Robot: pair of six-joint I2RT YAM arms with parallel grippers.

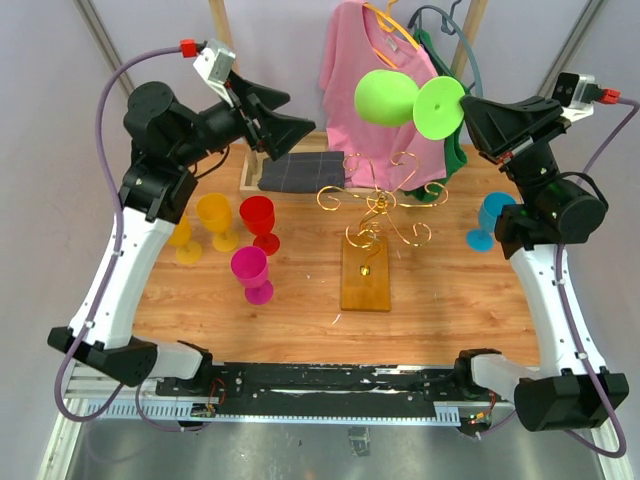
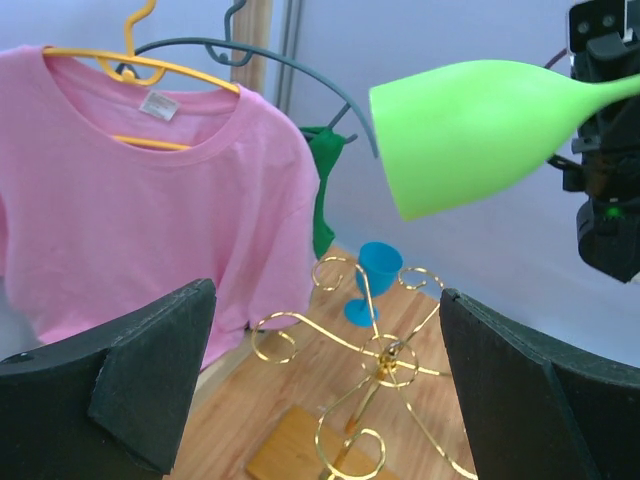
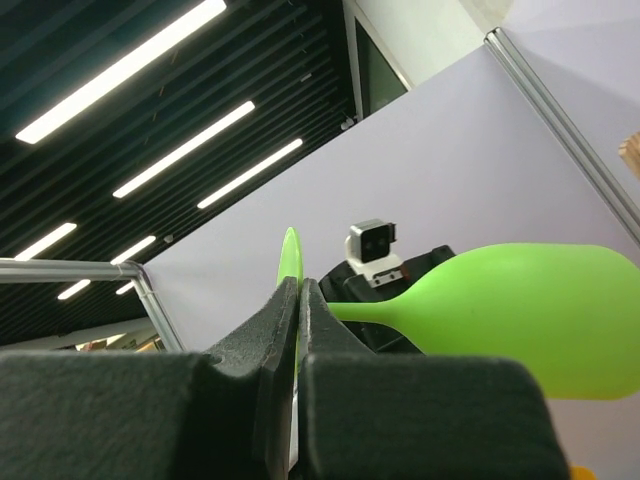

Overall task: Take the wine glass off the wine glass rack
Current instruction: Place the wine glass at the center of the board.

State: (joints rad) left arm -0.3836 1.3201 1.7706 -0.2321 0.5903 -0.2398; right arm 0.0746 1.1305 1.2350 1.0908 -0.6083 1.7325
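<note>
One green glass [image 1: 390, 97], foot pinched in right gripper [image 1: 468, 108]; left gripper [image 1: 292, 112] spread, empty; one rack [image 1: 365, 272]; five other glasses [image 1: 260, 215].

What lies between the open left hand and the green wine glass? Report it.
Nothing: bare air from the left hand to the green wine glass, clearest in the left wrist view. The pink shirt only hangs behind.

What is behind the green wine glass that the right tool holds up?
A pink T-shirt on a yellow hanger hangs behind the green wine glass. Beside it a dark green garment shows only in part, covered by the glass's foot and the right tool.
</note>
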